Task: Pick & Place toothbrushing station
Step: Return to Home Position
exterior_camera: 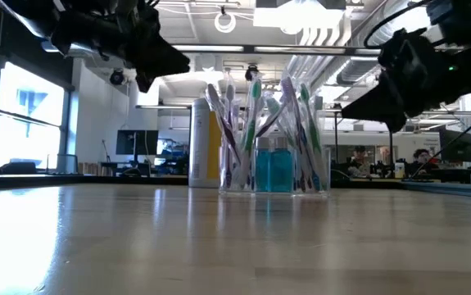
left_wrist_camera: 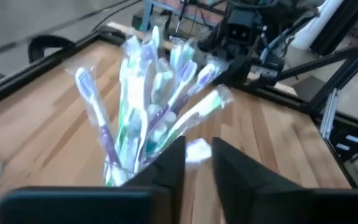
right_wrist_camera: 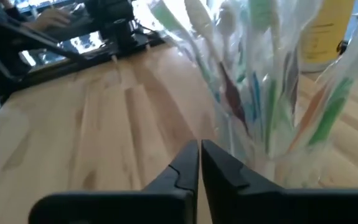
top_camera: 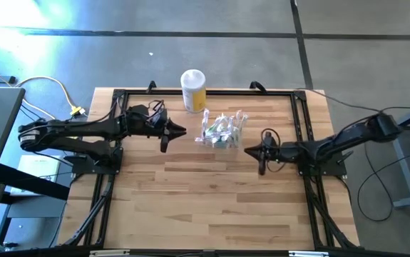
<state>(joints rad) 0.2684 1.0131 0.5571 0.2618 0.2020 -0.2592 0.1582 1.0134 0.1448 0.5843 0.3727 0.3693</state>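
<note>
The toothbrushing station [top_camera: 222, 134], a small clear plastic holder, stands on its base at the table's far middle. Several wrapped toothbrushes [exterior_camera: 251, 123] stand in it heads up, beside two small bottles of blue liquid [exterior_camera: 274, 174]. My left gripper [top_camera: 183, 131] hovers level just left of it, above the table. Its fingers [left_wrist_camera: 198, 155] stand a narrow gap apart and point at the brushes. My right gripper [top_camera: 247, 149] hovers just right of the station and a little nearer. It is shut [right_wrist_camera: 199, 152] with nothing in it.
A yellow canister with a white lid [top_camera: 193, 89] stands behind the station near the far edge. A black frame [top_camera: 119, 96] runs around the tabletop. Bare wood [top_camera: 212, 207] fills the near half. People sit in the room beyond [exterior_camera: 358, 160].
</note>
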